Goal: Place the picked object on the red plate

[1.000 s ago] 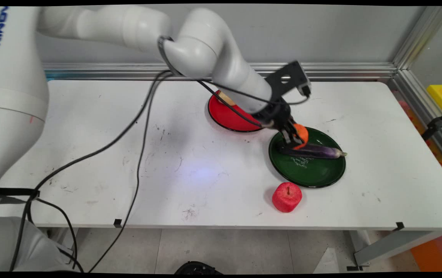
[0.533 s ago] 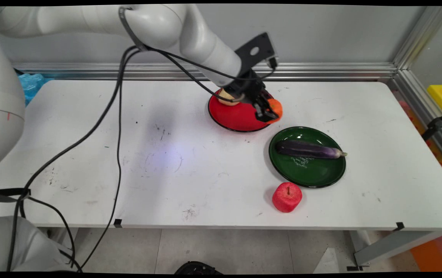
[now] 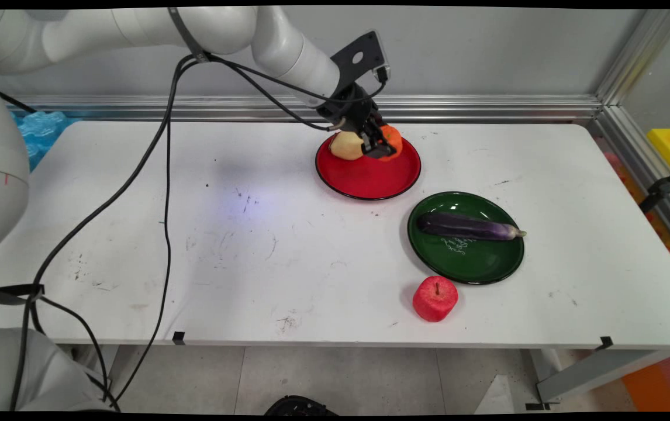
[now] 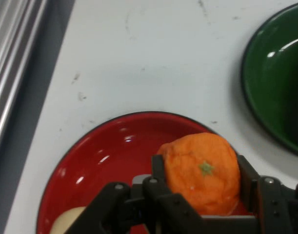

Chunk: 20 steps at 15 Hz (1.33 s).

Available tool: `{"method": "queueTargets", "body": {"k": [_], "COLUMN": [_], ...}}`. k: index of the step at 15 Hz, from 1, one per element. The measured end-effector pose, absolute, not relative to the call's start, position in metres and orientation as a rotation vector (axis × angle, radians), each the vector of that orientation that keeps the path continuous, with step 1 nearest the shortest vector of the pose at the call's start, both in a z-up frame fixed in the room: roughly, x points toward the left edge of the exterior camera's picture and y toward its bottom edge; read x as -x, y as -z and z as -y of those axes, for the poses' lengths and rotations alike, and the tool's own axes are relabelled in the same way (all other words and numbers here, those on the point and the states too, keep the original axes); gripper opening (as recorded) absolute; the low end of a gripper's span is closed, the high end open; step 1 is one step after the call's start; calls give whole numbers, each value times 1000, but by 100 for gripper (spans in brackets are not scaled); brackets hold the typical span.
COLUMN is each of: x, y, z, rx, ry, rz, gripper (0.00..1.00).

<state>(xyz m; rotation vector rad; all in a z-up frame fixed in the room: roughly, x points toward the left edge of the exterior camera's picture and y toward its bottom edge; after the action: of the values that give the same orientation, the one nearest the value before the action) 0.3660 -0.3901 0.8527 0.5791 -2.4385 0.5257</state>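
Now the gripper [image 3: 383, 145] pinches an orange [image 3: 392, 142] between both fingers, held above the far part of the red plate [image 3: 370, 178], approx 12 o'clock on its rim. Hand view: orange [image 4: 202, 170] sits squeezed, stem mark facing the cam, red plate [image 4: 109, 156] below. A pale yellowish fruit [image 3: 345, 145] lies on the plate at 10 o'clock, just beside the gripper. Green plate [image 3: 469, 263] w/ eggplant [image 3: 469, 227] sits at 4 o'clock from the red one; apple [image 3: 435, 298] on the table near its 7 o'clock edge. As for progress: orange is off any surface, not set down. Can't tell if orange touches the pale fruit; that fruit is mostly cut off in hand view.
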Motion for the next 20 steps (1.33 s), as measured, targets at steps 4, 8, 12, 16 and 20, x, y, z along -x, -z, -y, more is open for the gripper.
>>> {"method": "queueTargets", "body": {"k": [4, 8, 12, 16, 20], "x": [-371, -376, -383, -386, -389], "y": [-842, -825, -809, -796, -786], "z": [414, 433, 443, 449, 451], "rx": [-563, -560, -564, -566, -569], "ry": [-548, -560, -557, -544, -531], "rz": [2442, 2463, 2484, 2502, 2513], "gripper": [0, 0, 0, 0, 0]}}
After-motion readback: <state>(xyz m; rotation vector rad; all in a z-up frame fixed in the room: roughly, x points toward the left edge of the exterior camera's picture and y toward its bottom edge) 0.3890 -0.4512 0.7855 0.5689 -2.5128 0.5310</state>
